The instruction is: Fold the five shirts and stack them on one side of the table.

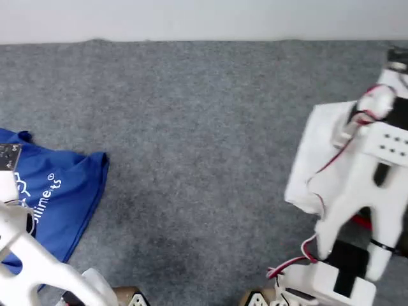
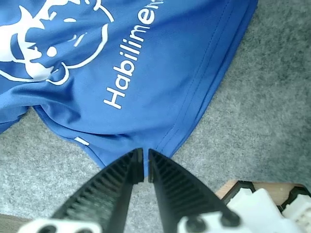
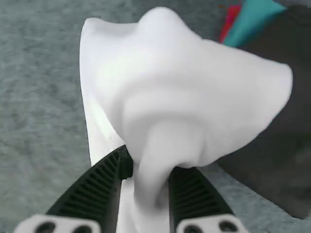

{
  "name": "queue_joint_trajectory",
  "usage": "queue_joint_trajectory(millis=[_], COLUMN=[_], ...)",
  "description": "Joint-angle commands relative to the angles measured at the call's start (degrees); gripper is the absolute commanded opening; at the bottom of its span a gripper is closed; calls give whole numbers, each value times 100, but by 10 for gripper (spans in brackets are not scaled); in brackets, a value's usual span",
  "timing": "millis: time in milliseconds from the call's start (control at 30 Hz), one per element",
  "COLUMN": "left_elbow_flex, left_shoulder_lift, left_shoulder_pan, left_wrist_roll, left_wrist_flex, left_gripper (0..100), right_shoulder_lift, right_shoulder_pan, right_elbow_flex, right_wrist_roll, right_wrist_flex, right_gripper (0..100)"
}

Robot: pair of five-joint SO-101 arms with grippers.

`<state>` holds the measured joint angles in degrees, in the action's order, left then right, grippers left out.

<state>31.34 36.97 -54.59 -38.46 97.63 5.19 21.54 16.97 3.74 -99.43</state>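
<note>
White cloth sits bunched in my right end effector (image 3: 150,167). The jaws are clamped on a gathered fold of the white shirt (image 3: 194,87), which swells up from the pinch in a soft hump. The rest of it drapes down onto the right side of the tabletop (image 1: 204,127). Just past it lies a dark cloth (image 3: 286,145), with a red strip (image 3: 231,22) and a teal strip (image 3: 252,17) at its far edge.

My left end effector (image 2: 145,162) is closed to a slit above the bottom corner of the blue shirt (image 2: 146,73), holding nothing. That shirt lies print up on the grey surface at the left edge, with one crease near the hem, well apart from the white one.

I judge both shirts to be light, limp and quick to sag, and the felt-like surface will likely drag at them. Hem corners and shoulder seams, where the fabric is doubled, should give the surest bite. A mid-cloth bunch like the right one probably won't lay a clean fold.
</note>
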Motion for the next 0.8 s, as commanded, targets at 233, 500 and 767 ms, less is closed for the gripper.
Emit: queue_joint_trajectory(millis=[233, 500, 767], left_elbow_flex=[-57, -48, -40], left_shoulder_lift=[97, 97, 97], left_shoulder_pan=[123, 536, 545], left_wrist_roll=[-62, -35, -44], left_wrist_flex=[-167, -141, -167], left_gripper=[37, 37, 37], right_shoulder_lift=[-549, -954, -1429], right_shoulder_pan=[1288, 1727, 1930], right_elbow_flex=[97, 97, 105], right_wrist_roll=[897, 1292, 1793], right_wrist_flex=[910, 1596, 2053], right_gripper=[9, 9, 13])
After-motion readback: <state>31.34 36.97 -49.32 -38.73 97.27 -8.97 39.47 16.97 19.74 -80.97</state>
